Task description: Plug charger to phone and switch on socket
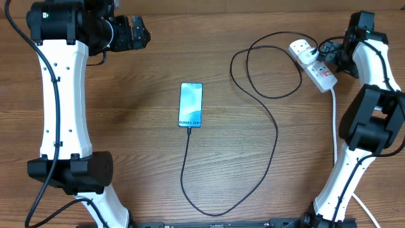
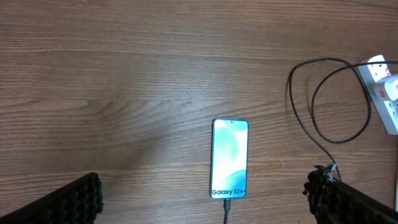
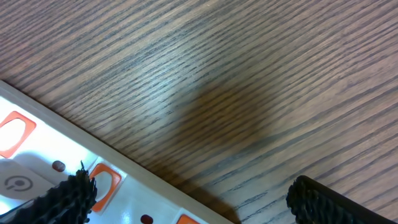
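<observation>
Cable [image 1: 276,136] plugged into phone [image 1: 191,104], centre of the bench [image 1: 126,126] — left pincer [image 1: 140,31] released near far left corner, right pincer [image 3: 189,183] released over socket [image 1: 313,63].

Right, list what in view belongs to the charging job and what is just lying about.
Job: phone, charger with its tip at the phone's bottom edge, socket, thick white lead, right gripper open at the socket.
Lying about: wooden table, left gripper open, off to the side.
</observation>
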### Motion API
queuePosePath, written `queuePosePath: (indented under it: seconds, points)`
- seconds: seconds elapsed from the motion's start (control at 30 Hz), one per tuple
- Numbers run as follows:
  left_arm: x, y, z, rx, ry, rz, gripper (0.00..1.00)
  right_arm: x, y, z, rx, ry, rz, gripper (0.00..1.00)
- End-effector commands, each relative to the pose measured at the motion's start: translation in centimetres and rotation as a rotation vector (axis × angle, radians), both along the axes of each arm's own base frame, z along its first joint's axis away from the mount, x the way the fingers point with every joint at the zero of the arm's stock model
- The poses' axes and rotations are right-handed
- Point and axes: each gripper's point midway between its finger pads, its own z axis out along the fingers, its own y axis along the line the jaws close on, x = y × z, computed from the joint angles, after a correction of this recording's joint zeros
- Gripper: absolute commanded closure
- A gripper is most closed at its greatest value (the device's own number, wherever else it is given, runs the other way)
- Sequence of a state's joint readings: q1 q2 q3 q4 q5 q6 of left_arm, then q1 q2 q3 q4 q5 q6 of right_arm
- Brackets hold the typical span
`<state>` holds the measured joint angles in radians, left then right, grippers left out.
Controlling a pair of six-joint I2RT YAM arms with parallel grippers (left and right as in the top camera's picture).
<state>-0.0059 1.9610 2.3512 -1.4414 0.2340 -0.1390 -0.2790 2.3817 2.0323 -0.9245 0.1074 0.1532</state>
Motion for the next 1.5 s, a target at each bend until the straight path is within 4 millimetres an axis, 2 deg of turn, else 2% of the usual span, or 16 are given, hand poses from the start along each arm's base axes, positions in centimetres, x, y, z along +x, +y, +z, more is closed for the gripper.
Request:
queuePosePath:
  seconds: [0.0,0.87,1.37,1.47]
  points:
    - [0.1,0.1,-0.2,0.014,-0.001,-0.010,0.00,-0.2,-0.1,-0.6,0.008,0.008,-0.005,0.00]
    - [0.1,0.1,-0.2,0.015,-0.001,-0.010,0.00,-0.6,0.7,-1.1,0.050,0.024,0.015,0.00]
    - [0.1,0.1,-0.2,0.014,-0.001,-0.010,0.00,-1.0,0.9,-2.2,0.060,0.054,0.015,0.00]
    - [0.1,0.1,-0.2,0.014,-0.001,-0.010,0.00,-1.5,1.2,-3.5,0.082,0.084,0.018,0.00]
